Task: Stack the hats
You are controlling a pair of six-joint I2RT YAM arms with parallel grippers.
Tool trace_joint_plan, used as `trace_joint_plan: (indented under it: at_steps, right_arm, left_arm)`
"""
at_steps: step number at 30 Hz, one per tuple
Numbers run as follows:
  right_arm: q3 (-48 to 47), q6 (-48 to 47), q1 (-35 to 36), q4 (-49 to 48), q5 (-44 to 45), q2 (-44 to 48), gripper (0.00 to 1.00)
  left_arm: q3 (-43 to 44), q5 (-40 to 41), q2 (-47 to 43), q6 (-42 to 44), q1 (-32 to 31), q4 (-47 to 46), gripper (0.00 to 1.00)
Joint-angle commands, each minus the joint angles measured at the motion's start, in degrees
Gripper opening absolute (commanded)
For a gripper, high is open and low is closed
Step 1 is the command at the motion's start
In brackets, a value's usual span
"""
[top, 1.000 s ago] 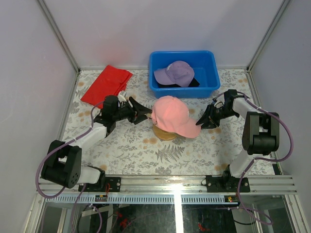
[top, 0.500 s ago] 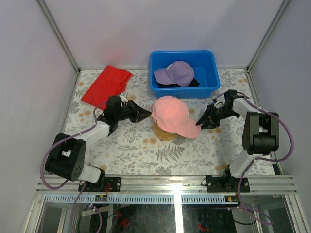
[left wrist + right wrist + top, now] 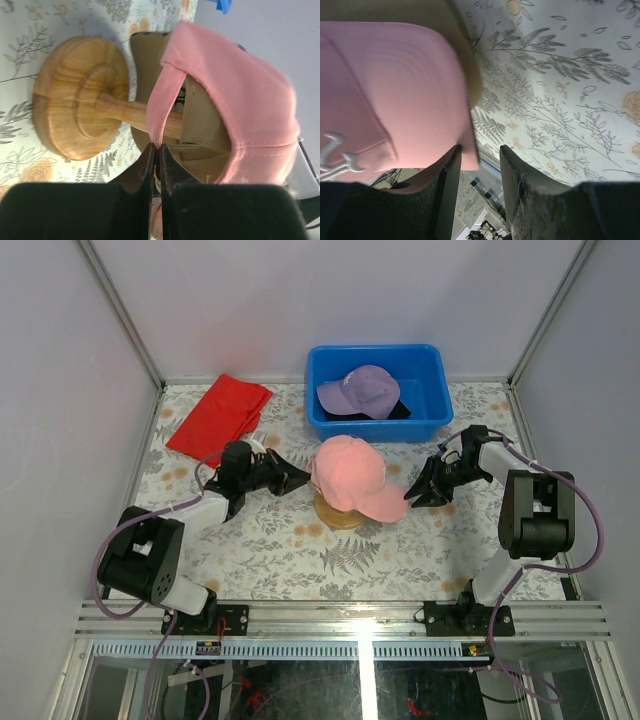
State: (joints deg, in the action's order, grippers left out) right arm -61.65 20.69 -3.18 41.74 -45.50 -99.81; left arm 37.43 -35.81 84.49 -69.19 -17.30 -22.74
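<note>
One pink fabric cap point(image 3: 350, 472): left pincer point(image 3: 156, 147) pinches its hem, right pincer point(image 3: 480, 150) spread.

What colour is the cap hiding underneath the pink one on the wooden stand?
It is a tan cap, clearest in the left wrist view.

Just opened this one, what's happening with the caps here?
A pink cap sits over a tan cap on the wooden stand. The left gripper is pinched shut on the pink cap's rear edge, while the right gripper, jaws apart, is at its brim. A purple cap and a black cap lie in the blue bin, the purple one on top.
</note>
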Motion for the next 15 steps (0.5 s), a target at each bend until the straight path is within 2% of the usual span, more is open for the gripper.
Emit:
trace_joint_plan:
  at_steps: [1,15]
  right_arm:
    - [-0.2,-1.1,-0.7,1.6,4.0,1.5,0.45]
    - [-2.0,0.5,-0.8,1.1,3.9,4.0,0.47]
  left_arm:
    - [-4.3,0.8,2.6,4.1,0.4,0.1,0.0]
    - [-7.5,-0.3,5.4,6.6,0.5,0.0,0.0]
